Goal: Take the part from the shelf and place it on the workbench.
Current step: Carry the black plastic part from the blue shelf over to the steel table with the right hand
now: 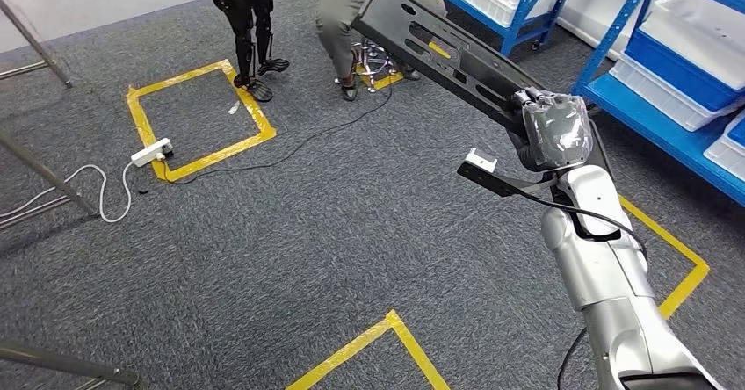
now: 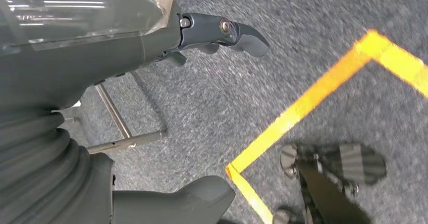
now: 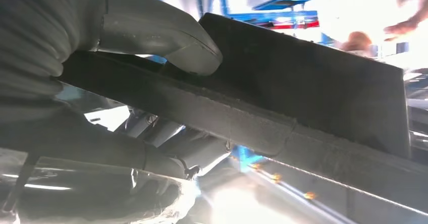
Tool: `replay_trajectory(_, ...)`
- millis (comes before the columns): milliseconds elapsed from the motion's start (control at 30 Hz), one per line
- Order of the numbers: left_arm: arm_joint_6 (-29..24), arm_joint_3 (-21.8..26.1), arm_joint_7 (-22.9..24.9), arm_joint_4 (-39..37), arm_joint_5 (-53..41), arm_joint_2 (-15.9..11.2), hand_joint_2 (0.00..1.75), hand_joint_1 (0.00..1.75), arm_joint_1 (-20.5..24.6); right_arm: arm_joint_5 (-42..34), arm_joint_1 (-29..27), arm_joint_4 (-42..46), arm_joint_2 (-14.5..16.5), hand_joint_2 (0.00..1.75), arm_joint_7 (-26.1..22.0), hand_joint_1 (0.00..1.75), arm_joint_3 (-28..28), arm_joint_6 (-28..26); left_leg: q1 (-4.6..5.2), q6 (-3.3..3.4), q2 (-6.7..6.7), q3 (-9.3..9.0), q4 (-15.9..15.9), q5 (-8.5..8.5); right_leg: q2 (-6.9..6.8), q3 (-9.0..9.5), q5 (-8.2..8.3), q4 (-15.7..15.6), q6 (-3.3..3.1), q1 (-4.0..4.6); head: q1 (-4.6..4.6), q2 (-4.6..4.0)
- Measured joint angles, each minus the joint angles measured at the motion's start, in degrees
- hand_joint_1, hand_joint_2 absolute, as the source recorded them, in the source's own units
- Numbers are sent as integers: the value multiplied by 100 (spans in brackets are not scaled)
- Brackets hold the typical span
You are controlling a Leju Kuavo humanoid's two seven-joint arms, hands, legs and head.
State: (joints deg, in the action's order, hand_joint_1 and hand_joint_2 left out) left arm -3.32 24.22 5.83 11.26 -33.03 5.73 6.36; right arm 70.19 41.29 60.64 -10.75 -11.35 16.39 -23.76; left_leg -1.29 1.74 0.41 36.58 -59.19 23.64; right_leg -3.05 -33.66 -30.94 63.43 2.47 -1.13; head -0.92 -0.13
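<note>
Part in hand, carried over the carpet.

The right hand (image 1: 553,131) grips the long black part (image 1: 439,47) near one end, thumb pressed on its top face in the right wrist view, the far end jutting out over the carpet (image 1: 334,232). The left hand (image 2: 222,32) hangs with fingers apart, holding nothing. Beyond, a seated person (image 1: 351,3) and blue shelves (image 1: 668,100). The robot should probably keep the grip firm and swing the overhanging end wide of both.
</note>
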Motion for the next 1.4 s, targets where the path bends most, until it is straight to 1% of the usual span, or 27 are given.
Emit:
replay_trajectory(67,3,-4,3,-1,-2,1,175,0,8,2,-22,-2,-9,175,5,162,5,1,26,40,-140,17,1,-10,216,-395,-300,797,-38,9,8,0)
replay_trajectory(100,7,-5,3,-2,-2,2,175,0,7,2,-36,-2,-13,175,8,162,9,1,43,46,-219,19,1,-11,259,-555,-367,1075,-38,21,9,0)
replay_trajectory(133,11,-5,4,-3,-2,3,175,0,3,4,-46,-3,-12,175,11,162,14,2,60,50,-298,19,-1,-12,280,-625,-342,1144,-23,37,10,0)
replay_trajectory(167,15,-5,6,-5,-2,4,175,0,0,5,-49,-2,-10,175,11,162,20,2,75,53,-376,18,-3,-14,303,-569,-213,949,-1,48,9,0)
replay_trajectory(233,17,-7,9,-7,-4,6,175,0,-4,9,-43,-1,-8,175,11,162,27,2,87,53,-517,17,-4,-18,434,-260,150,169,25,61,11,0)
replay_trajectory(267,19,-8,9,-8,-5,8,175,0,-4,13,-36,-1,-7,175,11,162,29,2,96,46,-584,26,-7,-22,519,-99,294,-180,5,72,8,0)
replay_trajectory(333,22,-14,6,-9,-20,14,175,0,-14,34,-26,1,-2,175,14,162,34,5,101,12,-687,50,-4,-39,605,34,411,-474,-67,105,5,0)
replay_trajectory(400,22,-24,-2,-12,-44,19,175,0,-42,68,-26,12,15,175,18,162,46,9,98,-41,-764,72,12,-62,513,55,445,-503,-139,105,0,0)
replay_trajectory(467,21,-34,-17,-15,-66,18,175,0,-62,95,-29,39,38,175,23,162,55,17,114,-90,-585,152,-125,43,402,91,481,-561,-219,61,-8,0)
replay_trajectory(533,23,-46,-37,-15,-97,19,175,0,-60,115,-32,66,48,175,30,162,56,38,110,-146,-258,428,-695,364,281,109,493,-594,-299,57,-15,0)
replay_trajectory(600,29,-66,-54,-15,-120,29,175,0,-59,136,-53,78,51,175,34,162,56,61,67,-204,-116,780,-1397,644,153,109,485,-594,-337,74,-20,0)
replay_trajectory(633,31,-75,-61,-15,-123,33,175,0,-62,147,-73,82,54,175,34,162,58,69,47,-225,-89,865,-1552,658,89,110,481,-593,-341,76,-21,0)
replay_trajectory(667,33,-82,-67,-15,-126,36,175,0,-64,158,-97,89,58,175,34,162,60,73,30,-241,-61,836,-1483,570,27,111,474,-592,-339,75,-22,0)
replay_trajectory(733,32,-87,-81,-15,-131,38,175,0,-62,177,-131,115,64,175,33,162,62,78,15,-243,108,495,-837,239,-87,120,456,-588,-319,80,-24,0)
replay_trajectory(800,28,-88,-96,-15,-140,45,175,0,-47,185,-139,148,61,175,36,162,57,91,42,-200,312,148,-191,30,-193,118,419,-563,-264,127,-21,0)
replay_trajectory(833,25,-88,-104,-15,-145,49,175,0,-41,189,-139,159,57,175,38,162,55,99,62,-166,352,77,-50,5,-248,120,403,-556,-234,150,-19,0)
replay_trajectory(900,19,-88,-117,-14,-155,56,175,0,-39,201,-141,172,63,175,40,162,57,111,94,-77,220,70,6,-11,-369,138,379,-560,-177,174,-10,0)
replay_trajectory(933,17,-88,-121,-14,-159,61,175,0,-45,205,-143,178,66,175,40,162,58,113,99,-34,158,57,34,-29,-339,133,348,-531,-150,165,-9,0)
replay_trajectory(1000,16,-88,-127,-13,-164,68,175,0,-44,208,-150,188,63,175,39,162,56,114,85,59,32,20,93,-75,-73,-15,170,-200,-138,127,-6,0)
replay_trajectory(1067,15,-88,-141,-13,-168,74,175,0,-31,209,-183,189,35,175,38,162,54,115,75,108,-116,18,108,-92,211,-384,-136,556,-170,78,3,0)
replay_trajectory(1100,16,-88,-151,-13,-170,79,175,0,-27,211,-210,188,21,175,38,162,54,115,76,114,-202,19,108,-94,257,-567,-251,914,-165,66,7,0)
replay_trajectory(1133,17,-88,-160,-13,-173,84,175,0,-31,214,-239,187,10,175,38,162,54,116,76,113,-288,19,107,-96,277,-676,-288,1106,-138,55,9,0)
replay_trajectory(1167,19,-89,-167,-13,-175,89,175,0,-38,219,-259,186,7,175,38,162,54,116,74,108,-371,19,104,-99,288,-669,-228,1063,-91,41,10,0)
replay_trajectory(1200,20,-89,-172,-13,-177,95,175,0,-44,222,-271,186,4,175,38,162,54,116,71,99,-452,19,99,-104,310,-552,-90,798,-32,16,9,0)
replay_trajectory(1267,20,-90,-176,-13,-183,102,175,0,-45,228,-271,187,2,175,38,162,52,116,73,60,-604,33,75,-111,511,-163,229,-12,69,-55,12,0)
replay_trajectory(1333,19,-91,-177,-13,-190,107,175,0,-41,233,-272,187,-3,175,34,162,50,116,83,-9,-731,69,61,-128,655,51,376,-446,59,-68,8,0)
replay_trajectory(1400,17,-92,-177,-13,-195,110,175,0,-57,238,-276,187,4,175,31,162,52,116,73,-81,-822,107,80,-161,561,66,404,-473,-21,-40,3,0)
